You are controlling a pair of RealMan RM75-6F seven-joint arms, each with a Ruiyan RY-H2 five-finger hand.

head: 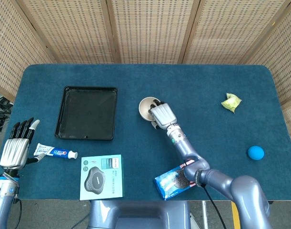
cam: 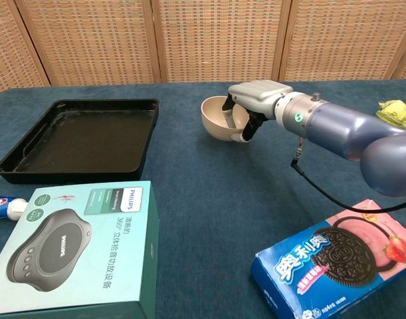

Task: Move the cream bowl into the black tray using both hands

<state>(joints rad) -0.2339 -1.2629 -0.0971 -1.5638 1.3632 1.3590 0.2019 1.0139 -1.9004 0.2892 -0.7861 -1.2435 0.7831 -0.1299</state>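
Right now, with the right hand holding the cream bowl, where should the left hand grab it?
Probably the cream bowl's free rim on the tray-facing side, coming from the left. The right hand already clamps the opposite rim, with fingers hooked inside.

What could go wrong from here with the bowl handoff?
1. The right hand holds the cream bowl by its rim only, tilted above the table; it could slip or rotate out.
2. The left hand sits far off beside the toothpaste, so a two-handed transfer means a long reach.
3. The black tray has a raised rim; a low carry could clip it.
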